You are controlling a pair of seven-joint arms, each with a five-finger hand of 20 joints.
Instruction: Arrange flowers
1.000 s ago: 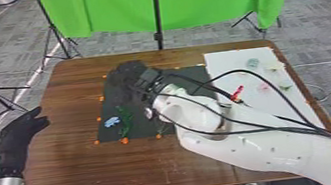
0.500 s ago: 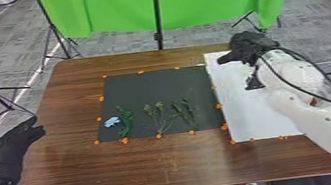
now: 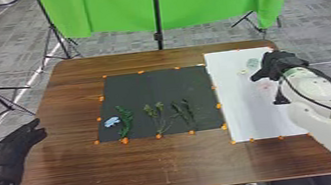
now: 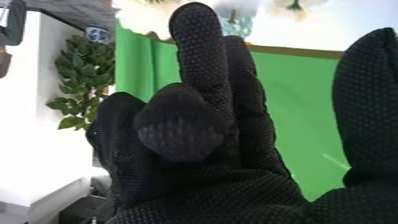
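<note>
In the head view my right hand (image 3: 275, 64) is over the far right part of the white sheet (image 3: 246, 111), beside a pale green flower (image 3: 253, 63) and a small yellowish one (image 3: 243, 72). A faint pink flower (image 3: 266, 87) lies nearer. Green sprigs (image 3: 125, 120) and a light blue flower (image 3: 112, 121) rest on the black mat (image 3: 148, 85). My left hand (image 3: 16, 147) is open at the table's left edge. In the right wrist view my right hand (image 4: 213, 190) is open, thumb apart, holding nothing visible; a pale blue flower (image 4: 235, 22) appears beyond its fingertips.
Orange markers line the mat and sheet on the brown table (image 3: 100, 173). A green backdrop (image 3: 117, 15) on black stands rises behind the table. In the right wrist view a leafy plant (image 4: 82, 75) stands in the room.
My right hand has swung from above the black mat to the white sheet's far end, then somewhat nearer and rightward. The sprigs on the mat came into sight. The left hand has barely shifted.
</note>
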